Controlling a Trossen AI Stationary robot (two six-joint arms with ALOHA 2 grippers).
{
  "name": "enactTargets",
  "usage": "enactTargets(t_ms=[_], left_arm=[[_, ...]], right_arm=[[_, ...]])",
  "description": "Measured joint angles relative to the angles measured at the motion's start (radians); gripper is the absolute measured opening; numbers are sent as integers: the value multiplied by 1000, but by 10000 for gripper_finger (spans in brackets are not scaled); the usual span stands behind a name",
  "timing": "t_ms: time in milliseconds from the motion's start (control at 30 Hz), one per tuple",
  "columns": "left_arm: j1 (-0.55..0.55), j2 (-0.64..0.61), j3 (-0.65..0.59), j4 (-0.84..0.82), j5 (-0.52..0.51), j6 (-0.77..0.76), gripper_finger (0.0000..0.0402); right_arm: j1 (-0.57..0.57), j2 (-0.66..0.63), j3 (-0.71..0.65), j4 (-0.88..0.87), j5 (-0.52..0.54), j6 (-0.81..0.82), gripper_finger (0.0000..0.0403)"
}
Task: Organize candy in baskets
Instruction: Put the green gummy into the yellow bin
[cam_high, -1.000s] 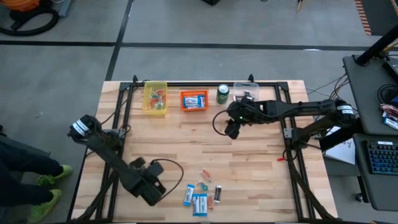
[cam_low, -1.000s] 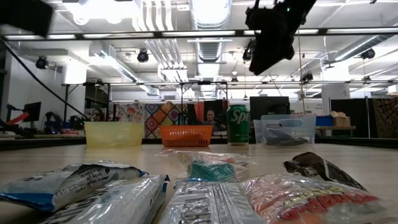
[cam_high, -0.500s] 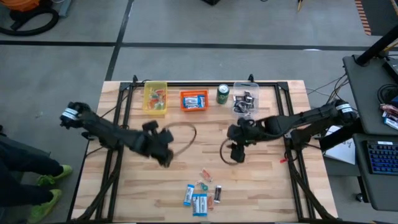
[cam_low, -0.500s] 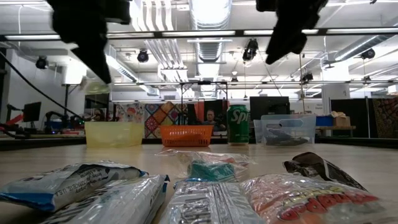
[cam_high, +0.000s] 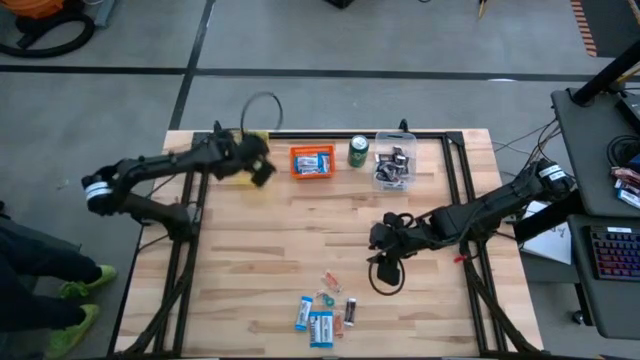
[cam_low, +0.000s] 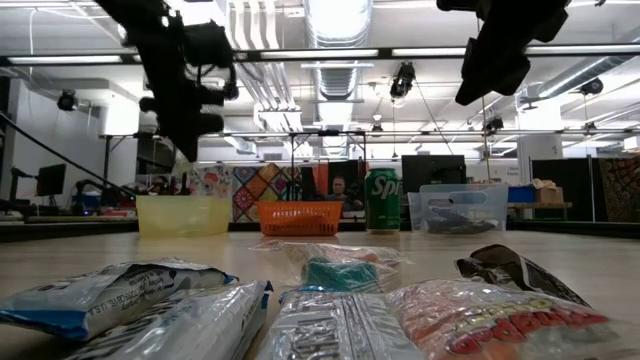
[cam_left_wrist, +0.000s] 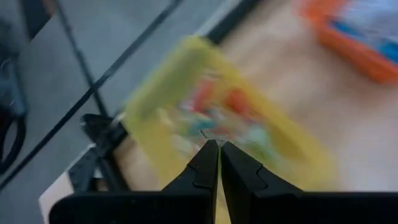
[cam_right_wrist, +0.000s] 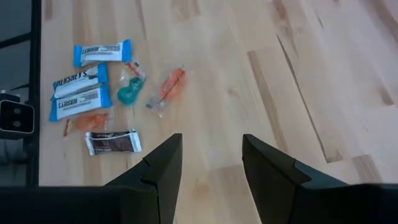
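Loose candy (cam_high: 325, 312) lies near the table's front edge: blue-and-white bars (cam_right_wrist: 79, 102), a dark bar (cam_right_wrist: 113, 142), and small green (cam_right_wrist: 129, 93) and orange sweets (cam_right_wrist: 168, 87). The yellow basket (cam_high: 245, 178), orange basket (cam_high: 312, 161) and clear basket (cam_high: 394, 165) stand in a row along the far edge. My left gripper (cam_high: 262, 172) hangs shut over the yellow basket (cam_left_wrist: 186, 124); whether a small sweet sits between its tips I cannot tell. My right gripper (cam_right_wrist: 211, 155) stands open above the table's middle right, short of the candy.
A green soda can (cam_high: 358, 151) stands between the orange and clear baskets. Black frame rails (cam_high: 460, 200) run along the table's left, right and far sides. Bare wood lies between the basket row and the candy.
My left gripper has swept from beside the candy at the near left toward the far edge and now hangs over the yellow basket, turning as it went, still shut. My right gripper has come from the clear basket toward the near edge and the candy, still open.
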Motion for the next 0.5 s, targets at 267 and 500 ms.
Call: enactTargets(t_ms=[267, 500], left_arm=[[274, 130, -13, 242, 147, 167, 0], [310, 234, -13, 269, 135, 239, 15]], right_arm=[[0, 0, -1, 5, 27, 2, 155], [0, 0, -1, 6, 27, 1, 155]])
